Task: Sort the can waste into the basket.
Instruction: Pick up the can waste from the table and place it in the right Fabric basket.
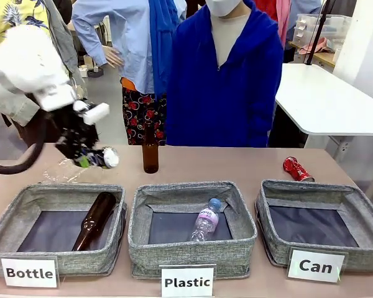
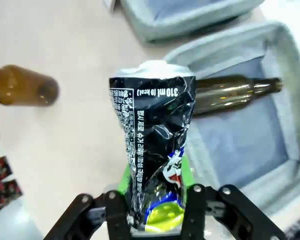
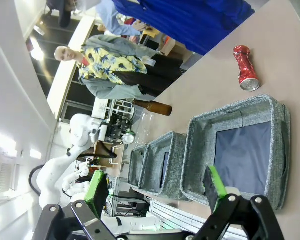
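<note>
The right gripper point(image 3: 156, 194) holds its jaws wide apart, green pads point(image 3: 97, 192) bare; the grey basket point(image 3: 199, 150) sits at two o'clock of it; the red can point(image 3: 246, 75) lies on the table point(image 3: 282, 47) at twelve o'clock of the basket, apart from it; a brown bottle point(image 3: 153, 106) stands at ten o'clock.

Three grey woven-fabric rectangular baskets, one white front card on each: "Bottle" basket point(image 1: 56, 189), "Plastic" basket point(image 1: 186, 186), "Can" basket point(image 1: 311, 185). Two small crushed drink cans: black can with a silver end point(image 1: 104, 158), shiny red can point(image 1: 297, 169). Two brown glass bottles: upright brown bottle point(image 1: 150, 152), lying brown bottle point(image 1: 96, 218). One clear plastic bottle point(image 1: 206, 222), blue-capped.
</note>
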Motion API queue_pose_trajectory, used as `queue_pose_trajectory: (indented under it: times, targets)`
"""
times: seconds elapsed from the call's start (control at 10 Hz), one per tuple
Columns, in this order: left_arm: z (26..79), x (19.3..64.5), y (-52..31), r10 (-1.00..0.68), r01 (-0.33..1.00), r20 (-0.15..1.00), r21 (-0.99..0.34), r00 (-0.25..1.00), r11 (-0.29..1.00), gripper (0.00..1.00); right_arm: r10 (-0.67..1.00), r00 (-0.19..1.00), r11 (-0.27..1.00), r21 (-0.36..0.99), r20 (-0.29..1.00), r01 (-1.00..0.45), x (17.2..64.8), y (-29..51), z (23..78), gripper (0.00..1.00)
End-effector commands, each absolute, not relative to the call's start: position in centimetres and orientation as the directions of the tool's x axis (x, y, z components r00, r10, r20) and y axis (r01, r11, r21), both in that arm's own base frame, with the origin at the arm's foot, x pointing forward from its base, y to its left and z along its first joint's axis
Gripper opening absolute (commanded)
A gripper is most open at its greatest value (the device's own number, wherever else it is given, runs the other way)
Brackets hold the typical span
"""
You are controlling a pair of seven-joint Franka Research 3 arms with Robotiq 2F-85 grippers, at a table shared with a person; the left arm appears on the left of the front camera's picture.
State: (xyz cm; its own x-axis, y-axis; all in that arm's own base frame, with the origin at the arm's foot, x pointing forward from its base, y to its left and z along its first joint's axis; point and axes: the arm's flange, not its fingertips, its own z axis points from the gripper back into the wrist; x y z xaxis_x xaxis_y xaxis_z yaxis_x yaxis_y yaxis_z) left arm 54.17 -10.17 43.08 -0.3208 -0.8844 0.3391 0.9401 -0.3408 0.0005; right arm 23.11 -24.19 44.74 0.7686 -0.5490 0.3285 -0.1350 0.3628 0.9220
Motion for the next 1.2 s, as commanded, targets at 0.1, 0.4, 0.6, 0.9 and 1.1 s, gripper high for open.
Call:
queue_pose_trajectory:
  times: [0.1, 0.4, 0.6, 0.9, 1.1]
  targets:
    - [45.4, 45.1, -6.2, -0.893, 0.943, 0.314, 0.028, -0.322, -0.33, 0.0, -0.554, 0.753, 0.359, 0.918, 0.355, -0.169, 23.3, -24.3, 44.9, 1.0]
    - [46.2, 45.5, -5.4, -0.897, 0.952, 0.33, 0.022, -0.294, -0.304, 0.0, -0.554, 0.753, 0.359, 0.918, 0.355, -0.169, 23.3, -24.3, 44.9, 1.0]
    - [46.2, 45.5, -5.4, -0.897, 0.952, 0.33, 0.022, -0.294, -0.304, 0.0, -0.554, 0.753, 0.359, 0.918, 0.355, -0.169, 23.3, -24.3, 44.9, 1.0]
    - [45.7, 43.3, -7.8, -0.785, 0.94, 0.541, 0.029, -0.301, -0.34, 0.41, -0.554, 0.753, 0.359, 0.918, 0.355, -0.169, 23.3, -24.3, 44.9, 1.0]
    - [47.8, 39.6, -16.3, -0.71, 0.885, 0.604, -0.016, -0.363, -0.466, 0.41, -0.509, 0.737, 0.469, 0.861, 0.445, -0.196, 21.0, -26.0, 48.6, 1.0]
